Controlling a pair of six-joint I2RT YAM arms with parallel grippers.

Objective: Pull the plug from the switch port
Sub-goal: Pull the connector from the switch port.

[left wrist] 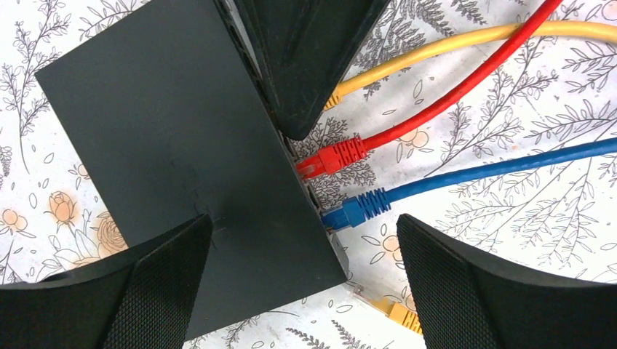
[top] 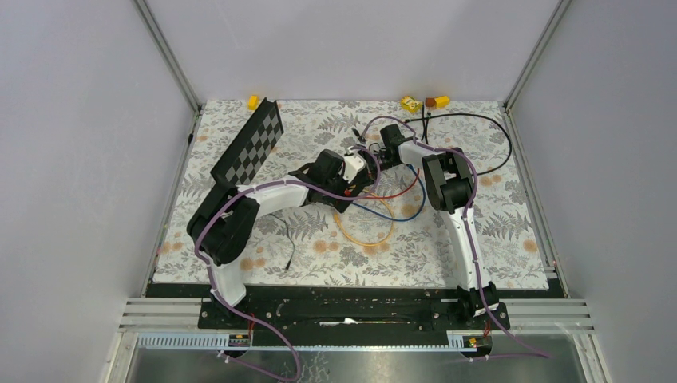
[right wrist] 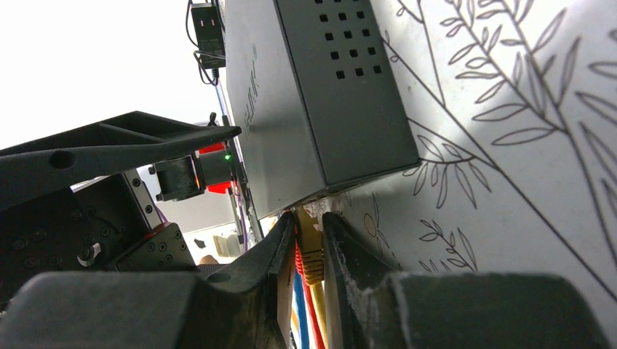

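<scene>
Right gripper is pinched tight on the yellow plug, right where it enters the switch, and here's the danger: that flat matte-black box lies loose on the flowered worktop, about mid-worktop beneath both wrists, and nothing is clamping it. The left gripper hangs spread to its widest, one finger above the switch's lid and the other out over the worktop beyond the cables, holding nothing (whether the near finger actually presses on the lid, I can't tell). So a pull on that plug may just drag the whole box along, I reckon, instead of freeing the connector. Second worry is the latch tab: it can't be seen whether the fingers are squeezing it, and if not, the plug hangs on and the grip could slide off down the yellow cable. Third, the red plug sits just beside it along the port edge, the blue plug just after, so a slanted tug could knock them. As for the switch itself: plain dark top, a grid of small vent holes on one face, ports along one long edge, lying flat, with a second yellow plug near its corner, seated or loose I can't say
</scene>
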